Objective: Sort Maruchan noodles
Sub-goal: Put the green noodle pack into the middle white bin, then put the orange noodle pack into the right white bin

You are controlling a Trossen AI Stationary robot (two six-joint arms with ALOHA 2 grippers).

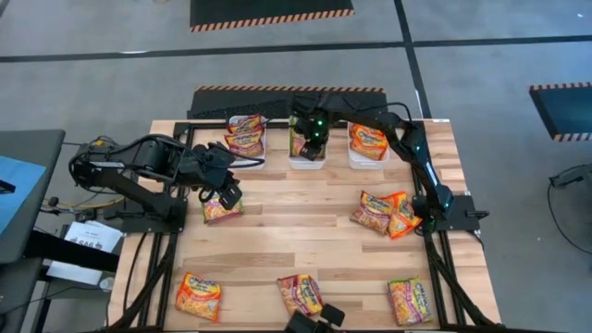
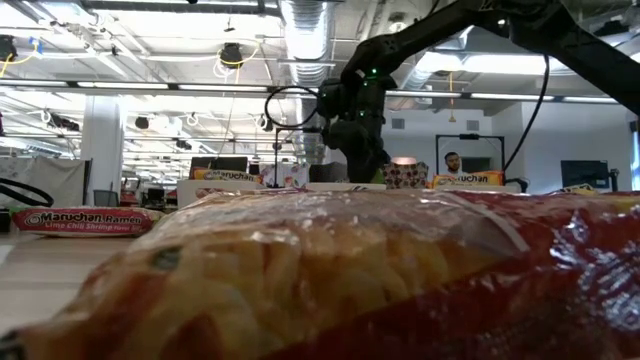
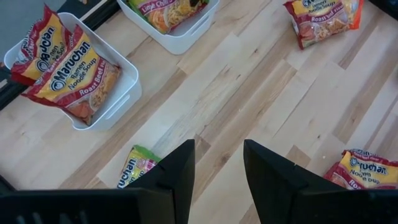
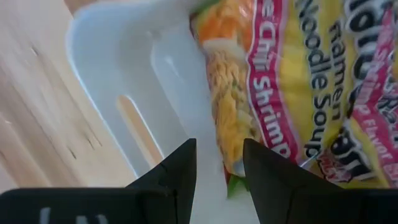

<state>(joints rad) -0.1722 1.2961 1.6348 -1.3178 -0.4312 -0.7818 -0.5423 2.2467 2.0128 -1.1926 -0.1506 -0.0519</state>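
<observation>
Right gripper (image 1: 310, 148) over the middle bin (image 1: 306, 163)
Both grippers stand part open and empty, the left gripper (image 1: 225, 196) above a noodle packet (image 1: 222, 211) on the wooden table (image 1: 305, 240).

Yellow, red-edged noodle packets (image 1: 199, 296) in white bins (image 1: 306, 162).

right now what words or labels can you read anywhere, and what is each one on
"Maruchan Ramen" with "Lime Chili Shrimp" under it: packet lying on the table, low view.
"Maruchan Ramen Noodle Soup", "Roast Beef Flavor": packet in the left bin, left wrist view.
"Lime Chili": packet in the middle bin.
"Roast Beef": loose packet.
"Chili Shrimp", "Ramen Noodle Soup": packet in the bin, right wrist view.
Packet print in the high view is too small to read.
</observation>
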